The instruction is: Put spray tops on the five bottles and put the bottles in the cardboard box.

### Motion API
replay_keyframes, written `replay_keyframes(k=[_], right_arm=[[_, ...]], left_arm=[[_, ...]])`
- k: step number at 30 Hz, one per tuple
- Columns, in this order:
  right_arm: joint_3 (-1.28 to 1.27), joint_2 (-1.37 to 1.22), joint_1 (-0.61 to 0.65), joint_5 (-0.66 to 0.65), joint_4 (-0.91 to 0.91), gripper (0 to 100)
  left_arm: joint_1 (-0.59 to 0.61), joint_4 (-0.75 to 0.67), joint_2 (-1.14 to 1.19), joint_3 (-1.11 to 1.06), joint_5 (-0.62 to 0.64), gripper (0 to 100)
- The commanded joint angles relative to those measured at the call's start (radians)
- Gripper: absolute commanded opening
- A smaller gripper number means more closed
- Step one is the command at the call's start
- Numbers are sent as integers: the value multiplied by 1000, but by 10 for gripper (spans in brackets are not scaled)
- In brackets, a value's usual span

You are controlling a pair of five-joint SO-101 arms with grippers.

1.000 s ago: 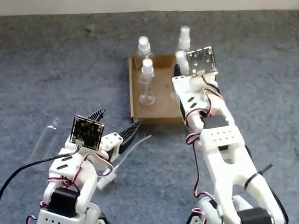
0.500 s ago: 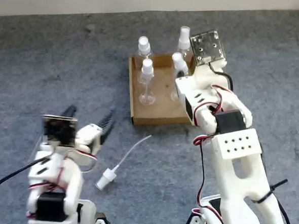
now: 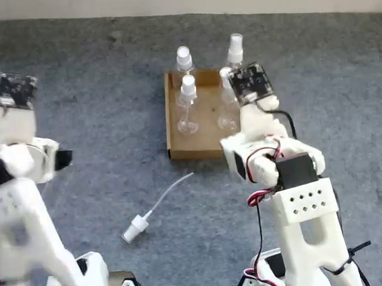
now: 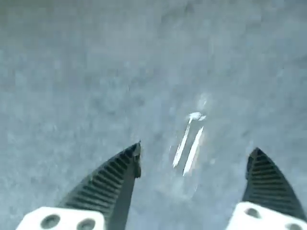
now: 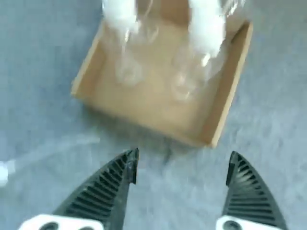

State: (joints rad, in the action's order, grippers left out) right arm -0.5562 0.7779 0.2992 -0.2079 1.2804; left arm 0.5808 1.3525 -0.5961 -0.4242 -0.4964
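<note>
The cardboard box [image 3: 175,134] holds four upright clear bottles with white spray tops, two [image 3: 188,104] on its left side and two [image 3: 226,108] on its right, partly behind the right arm [image 3: 273,164]. Two of the capped bottles [image 3: 184,58] [image 3: 235,48] stand at the back of the box. A loose spray top [image 3: 136,227] with its long tube lies on the carpet in front. My right gripper [image 5: 181,165] hangs open over the carpet just short of the box [image 5: 211,124]. My left gripper [image 4: 194,158] is open above an uncapped clear bottle [image 4: 188,146] lying on the carpet.
Grey carpet covers the whole table. The left arm [image 3: 14,173] stands tall at the left edge. A pale wall runs along the far side, behind the bottles.
The left arm has swung left, away from the loose spray top. The right arm has drawn back from the box, with the front right-hand bottle left standing inside.
</note>
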Motion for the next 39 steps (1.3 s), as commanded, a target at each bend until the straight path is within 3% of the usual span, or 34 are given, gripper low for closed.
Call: replay_keyframes(k=[1,7,11,19,26,33,36,39], right_arm=[[56,31,4,-137,127,242],[51,31,-117,-166,263,243],[45,30,-231,-180,297,245],[-170,33,-456,-382,243,245],[-266,33,-638,-477,143,245],[-291,33,-736,-525,145,245],[-288,33,-780,-525,145,245],[-286,33,-808,-531,140,245]], left_arm=[[84,12,143,84,-117,292],[127,8,341,84,-222,303],[68,0,453,85,-249,322],[61,-152,653,85,-242,284],[33,-155,768,76,-242,226],[-85,-37,615,76,-189,23],[-202,87,450,71,-175,3],[-371,181,271,71,-61,4]])
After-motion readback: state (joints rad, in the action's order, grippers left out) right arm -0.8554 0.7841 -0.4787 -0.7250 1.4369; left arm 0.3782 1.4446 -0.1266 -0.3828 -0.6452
